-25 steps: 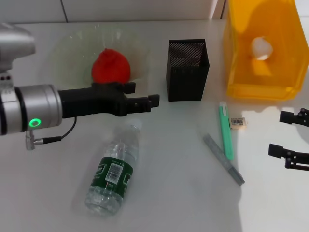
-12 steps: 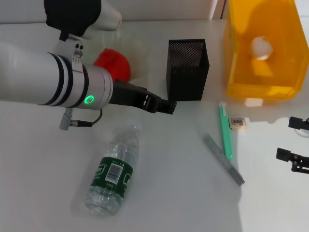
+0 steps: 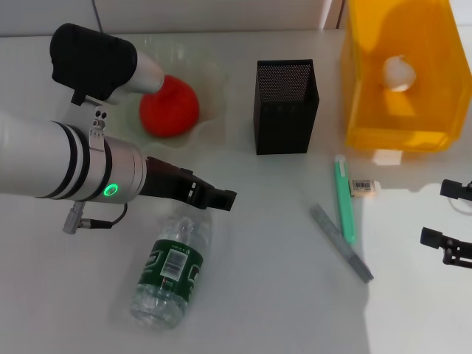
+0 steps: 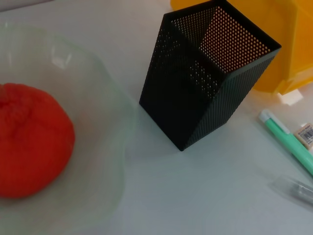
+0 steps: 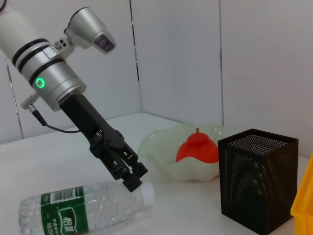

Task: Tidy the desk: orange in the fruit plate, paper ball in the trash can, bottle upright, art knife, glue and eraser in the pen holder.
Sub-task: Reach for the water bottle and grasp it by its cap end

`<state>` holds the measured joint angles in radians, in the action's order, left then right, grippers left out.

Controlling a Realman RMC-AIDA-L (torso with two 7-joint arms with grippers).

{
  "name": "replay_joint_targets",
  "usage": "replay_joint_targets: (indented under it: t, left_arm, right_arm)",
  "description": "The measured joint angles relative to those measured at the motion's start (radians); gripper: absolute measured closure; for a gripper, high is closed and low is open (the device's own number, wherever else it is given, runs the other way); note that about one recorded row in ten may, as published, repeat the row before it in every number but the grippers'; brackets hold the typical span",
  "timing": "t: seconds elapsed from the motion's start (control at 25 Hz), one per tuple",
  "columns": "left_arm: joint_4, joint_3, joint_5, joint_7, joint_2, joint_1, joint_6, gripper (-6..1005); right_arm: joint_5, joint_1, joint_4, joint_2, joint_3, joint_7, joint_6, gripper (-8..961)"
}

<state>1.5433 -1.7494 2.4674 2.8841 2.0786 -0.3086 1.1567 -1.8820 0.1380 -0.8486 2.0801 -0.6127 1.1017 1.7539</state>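
two of the jobs look done and the rest wait. starting at the left, the orange [image 3: 169, 105] sits in the plate [image 3: 214, 77], so that one is finished. just in front of it the left gripper [image 3: 217, 198] hangs over the cap end of the bottle [image 3: 172, 267], its fingers close together and holding nothing as far as the right wrist view shows; the bottle lies on its side on the desk [image 3: 265, 295], label up, so standing it upright is my guess for the step in hand. further along, the pen holder [image 3: 287, 105] stands with nothing visible inside in the left wrist view. right of it the glue [image 3: 344, 199], the knife [image 3: 341, 243] and the eraser [image 3: 363, 186] lie near one another on the desk, all three yet to go in the holder. behind them the yellow can [image 3: 400, 74] holds the paper ball [image 3: 399, 73], so that job is done too. at the far right edge the right gripper [image 3: 453, 214] rests low over the desk, fingers spread wide and empty.
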Motion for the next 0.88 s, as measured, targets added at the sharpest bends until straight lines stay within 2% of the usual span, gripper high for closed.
replay_joint_targets:
  t: [0.4, 0.88]
  left_arm:
    - [-0.068, -0.015, 0.006, -0.003, 0.001, -0.012, -0.07, 167]
    - [-0.158, -0.031, 0.028, -0.005, 0.002, -0.071, -0.092, 178]
  right_arm:
    - [-0.005, -0.004, 0.01, 0.0, 0.001, -0.016, 0.005, 115]
    - [-0.007, 0.014, 0.01, 0.0, 0.001, -0.016, 0.0, 115]
